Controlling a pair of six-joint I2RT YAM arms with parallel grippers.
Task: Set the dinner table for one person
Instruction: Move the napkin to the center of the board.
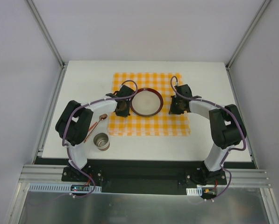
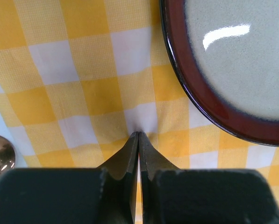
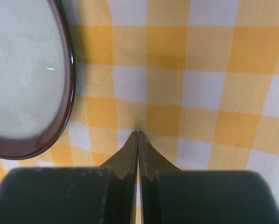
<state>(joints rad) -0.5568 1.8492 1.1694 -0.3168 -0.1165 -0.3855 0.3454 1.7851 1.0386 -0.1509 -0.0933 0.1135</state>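
On either side of the plate (image 1: 146, 102), the left gripper (image 2: 139, 134) and right gripper (image 3: 138, 133) rest fully closed fingers on the checkered cloth (image 1: 148, 127) spread over the dinner table (image 1: 83, 79) under the plate, so uneven dragging may bunch the cloth and displace the plate.

On my feed both arms look alike: the left arm (image 1: 98, 108) and the right arm (image 1: 201, 108) are built of white tubular links joined by bulky black joint housings. A purple cable (image 1: 67, 136) runs along each one and loops free near the wrist. Each arm rises from a black base (image 1: 78, 173) with a small board (image 1: 78, 188) and coloured wires at its foot. Through the wrist cameras, the left gripper (image 2: 138, 135) and right gripper (image 3: 138, 134) each show a blocky matte-black body and two dark fingers (image 2: 127, 158) tapering to thin tips.
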